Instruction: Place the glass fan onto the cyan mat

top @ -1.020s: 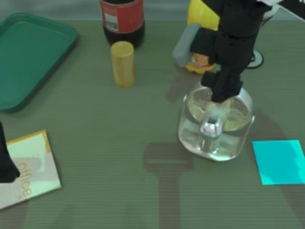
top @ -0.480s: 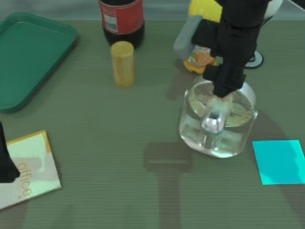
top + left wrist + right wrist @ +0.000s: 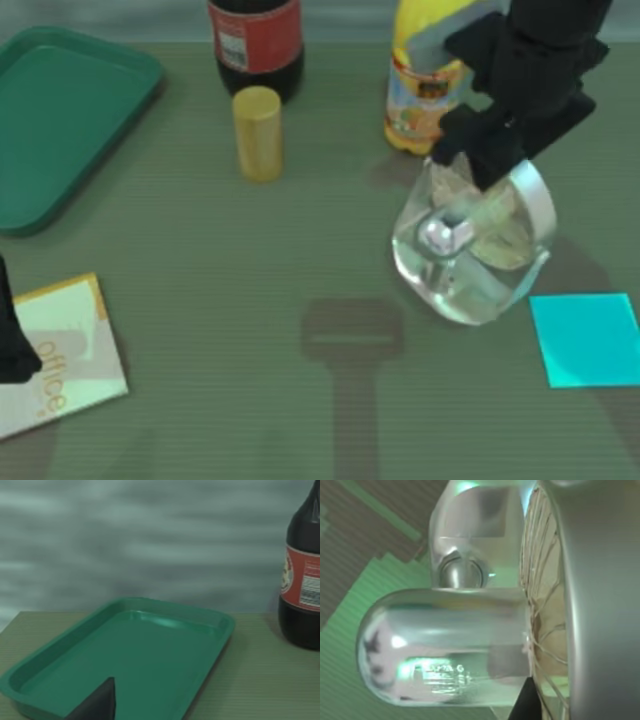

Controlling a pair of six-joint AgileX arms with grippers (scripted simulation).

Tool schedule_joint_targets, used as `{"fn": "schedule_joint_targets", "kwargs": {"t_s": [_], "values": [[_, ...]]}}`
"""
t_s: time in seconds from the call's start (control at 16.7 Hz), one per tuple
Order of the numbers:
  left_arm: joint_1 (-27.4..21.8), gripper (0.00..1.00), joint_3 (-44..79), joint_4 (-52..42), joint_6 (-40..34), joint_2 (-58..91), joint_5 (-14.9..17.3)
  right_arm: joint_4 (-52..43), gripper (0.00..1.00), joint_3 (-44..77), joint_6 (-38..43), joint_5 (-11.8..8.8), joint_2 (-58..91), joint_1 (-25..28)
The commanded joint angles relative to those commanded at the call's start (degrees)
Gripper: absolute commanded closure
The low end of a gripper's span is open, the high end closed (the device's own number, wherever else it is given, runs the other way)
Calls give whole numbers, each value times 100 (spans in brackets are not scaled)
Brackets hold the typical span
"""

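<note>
The glass fan (image 3: 470, 250) hangs tilted over the table's right half, its silvery hub (image 3: 443, 235) turned up toward the top view. My right gripper (image 3: 490, 165) is shut on the fan's ring from above. In the right wrist view the fan's clear housing (image 3: 445, 645) and thick ring (image 3: 600, 605) fill the picture, with one dark fingertip (image 3: 527, 702) against the grille. The cyan mat (image 3: 585, 338) lies flat at the right edge, just right of the fan and apart from it. My left gripper (image 3: 10, 340) stays parked at the left edge, open.
A dark green tray (image 3: 60, 120) lies at the back left. A cola bottle (image 3: 255, 45), a yellow cylinder (image 3: 258, 132) and a yellow-orange bottle (image 3: 425, 90) stand along the back. A pale booklet (image 3: 65, 350) lies front left.
The right arm has moved right and back with the fan. The fan now tilts and sits nearer the cyan mat, and the yellow-orange bottle behind shows. The left arm has not moved.
</note>
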Motion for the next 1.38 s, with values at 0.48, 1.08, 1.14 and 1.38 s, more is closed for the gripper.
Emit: {"fn": "schedule_joint_targets", "kwargs": {"t_s": [0.48,1.08,1.14,1.38], "values": [[0,0,0,0,0,0,0,453,100,-1164,5516,-34,-1215,-553],[0,0,0,0,0,0,0,678,100,-3077,10753,23,-2228,-1226],[0,0,0,0,0,0,0,683,100,-3212,11010,30,-2277,-1269],[0,0,0,0,0,0,0,695,100,-3452,11431,44,-2363,-1343]]}}
